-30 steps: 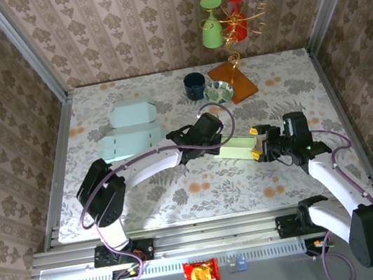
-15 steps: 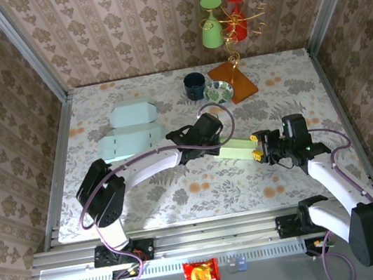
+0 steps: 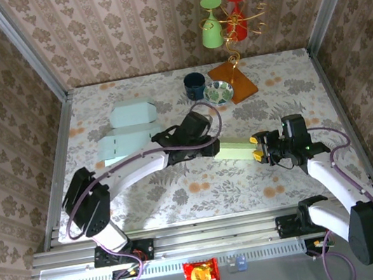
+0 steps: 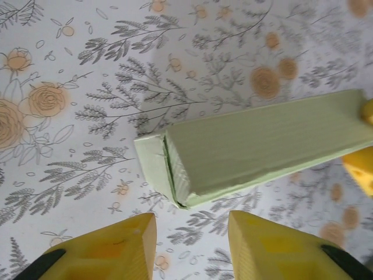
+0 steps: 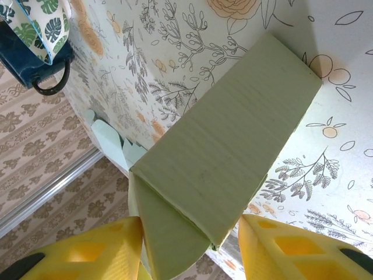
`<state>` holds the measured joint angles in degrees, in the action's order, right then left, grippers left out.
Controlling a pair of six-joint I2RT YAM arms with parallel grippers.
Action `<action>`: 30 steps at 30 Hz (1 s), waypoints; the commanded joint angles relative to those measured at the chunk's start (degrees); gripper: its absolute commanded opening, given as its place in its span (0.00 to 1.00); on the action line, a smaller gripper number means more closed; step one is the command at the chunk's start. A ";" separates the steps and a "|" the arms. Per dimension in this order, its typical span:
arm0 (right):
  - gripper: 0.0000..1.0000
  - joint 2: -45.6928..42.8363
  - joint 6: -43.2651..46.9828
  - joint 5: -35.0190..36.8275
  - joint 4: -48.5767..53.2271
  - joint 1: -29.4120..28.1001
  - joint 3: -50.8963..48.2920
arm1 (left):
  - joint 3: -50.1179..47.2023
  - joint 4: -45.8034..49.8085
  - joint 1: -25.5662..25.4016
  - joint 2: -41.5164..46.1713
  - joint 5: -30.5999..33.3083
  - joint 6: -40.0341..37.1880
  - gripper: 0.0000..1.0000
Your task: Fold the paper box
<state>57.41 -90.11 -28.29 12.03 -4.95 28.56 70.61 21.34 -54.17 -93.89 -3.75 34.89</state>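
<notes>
A long light-green paper box [image 3: 234,149] lies folded on the floral table, a little right of centre. Its left end [image 4: 175,169] has the flap tucked in. My left gripper [image 3: 208,145] sits just off that end, and in the left wrist view its yellow fingers [image 4: 192,224] stand open with only tablecloth between them. My right gripper [image 3: 259,148] is at the box's right end. In the right wrist view the box [image 5: 227,146] runs away from the jaws, and the right gripper [image 5: 189,233] is shut on that end, one finger on each side, with a rounded flap [image 5: 175,245] sticking out.
Flat pale-blue box blanks [image 3: 128,129] lie at the left rear. A dark blue cup [image 3: 195,85], a leaf-patterned bowl [image 3: 219,92] and a wooden board [image 3: 237,81] with a gold rack of glasses stand at the back. A red snack packet [image 3: 201,275] lies below the table edge.
My left gripper has opened and drawn back off the box's left end. My right gripper has closed in on the box's right end.
</notes>
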 commanded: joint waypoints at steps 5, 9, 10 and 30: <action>0.48 0.50 1.50 1.93 3.89 -0.32 1.42 | 1.19 0.32 9.07 1.16 -16.79 10.47 0.40; 0.48 0.41 1.95 2.00 4.28 -0.32 1.53 | 5.86 4.17 10.99 -4.02 -22.79 8.44 0.41; 0.48 0.54 2.03 1.96 4.26 -0.32 1.56 | 6.43 4.24 11.18 -5.21 -24.18 8.16 0.41; 0.48 1.84 4.18 1.68 7.38 -0.32 1.90 | 5.15 3.34 9.98 -10.53 -26.86 6.21 0.37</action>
<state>58.30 -87.11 -27.86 14.28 -4.95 29.58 76.25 24.05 -43.83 -103.28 -30.04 42.28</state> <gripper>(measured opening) 0.481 0.376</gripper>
